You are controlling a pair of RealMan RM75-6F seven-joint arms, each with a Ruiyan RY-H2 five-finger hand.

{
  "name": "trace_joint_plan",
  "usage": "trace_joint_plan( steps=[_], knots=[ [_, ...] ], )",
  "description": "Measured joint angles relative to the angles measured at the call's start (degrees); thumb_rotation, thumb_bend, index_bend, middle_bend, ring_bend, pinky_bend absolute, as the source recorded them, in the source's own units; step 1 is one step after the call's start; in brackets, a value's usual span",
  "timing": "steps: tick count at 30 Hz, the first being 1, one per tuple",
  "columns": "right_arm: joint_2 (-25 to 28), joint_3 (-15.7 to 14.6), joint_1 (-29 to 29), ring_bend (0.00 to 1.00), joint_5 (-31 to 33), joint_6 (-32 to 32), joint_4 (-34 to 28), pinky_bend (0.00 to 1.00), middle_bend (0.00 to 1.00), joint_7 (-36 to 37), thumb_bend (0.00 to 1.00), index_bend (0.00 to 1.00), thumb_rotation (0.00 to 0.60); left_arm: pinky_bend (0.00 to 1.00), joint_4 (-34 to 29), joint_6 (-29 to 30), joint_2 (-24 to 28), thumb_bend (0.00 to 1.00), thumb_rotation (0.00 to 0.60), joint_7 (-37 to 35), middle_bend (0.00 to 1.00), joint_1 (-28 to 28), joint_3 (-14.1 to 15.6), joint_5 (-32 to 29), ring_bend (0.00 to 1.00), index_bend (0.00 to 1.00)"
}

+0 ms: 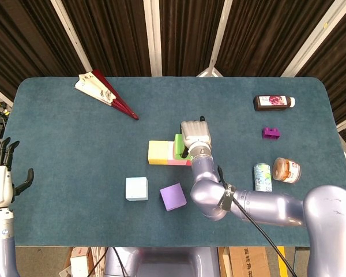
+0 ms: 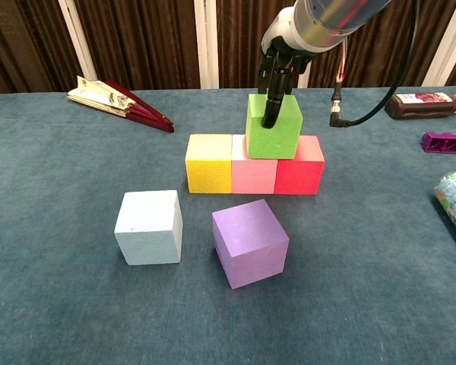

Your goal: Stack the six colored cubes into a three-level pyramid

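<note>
A yellow cube [image 2: 209, 163], a pink cube [image 2: 253, 173] and a red cube [image 2: 299, 174] stand in a row on the table. On top of the pink and red ones sits a green cube [image 2: 273, 126], gripped from above by my right hand [image 2: 283, 62], its fingers down over the cube's front and back. In the head view the right hand [image 1: 195, 136] covers most of the green cube [image 1: 177, 146]. A light blue cube [image 2: 149, 226] and a purple cube [image 2: 249, 242] lie loose in front of the row. My left hand [image 1: 1, 178] hangs open off the table's left edge.
A folded red fan [image 1: 104, 93] lies at the back left. On the right are a dark bottle [image 1: 273, 102], a small purple brick [image 1: 270, 133], a tipped can [image 1: 262, 176] and a jar [image 1: 286, 170].
</note>
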Motion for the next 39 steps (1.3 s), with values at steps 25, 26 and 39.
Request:
trace_joint_plan(
  steps=[25, 26, 39],
  knots=[
    [-0.8, 1.1, -0.4, 0.18, -0.2, 1.0, 0.3, 0.00, 0.27, -1.8, 0.26, 0.35, 0.600, 0.00, 0.1, 0.1, -0.1, 0.48, 0.600, 0.0, 0.03, 0.0, -0.2, -0.2, 0.00, 0.15],
    [-0.7, 1.2, -0.4, 0.18, -0.2, 1.0, 0.3, 0.00, 0.27, -1.8, 0.26, 0.34, 0.600, 0.00, 0.1, 0.1, -0.1, 0.48, 0.600, 0.0, 0.03, 0.0, -0.2, -0.2, 0.00, 0.15],
    [-0.7, 1.4, -0.8, 0.14, 0.0, 0.9, 0.0, 0.00, 0.25, -2.8, 0.26, 0.31, 0.600, 0.00, 0.1, 0.0, -0.2, 0.48, 0.600, 0.4, 0.03, 0.0, -0.2, -0.3, 0.00, 0.15]
  ],
)
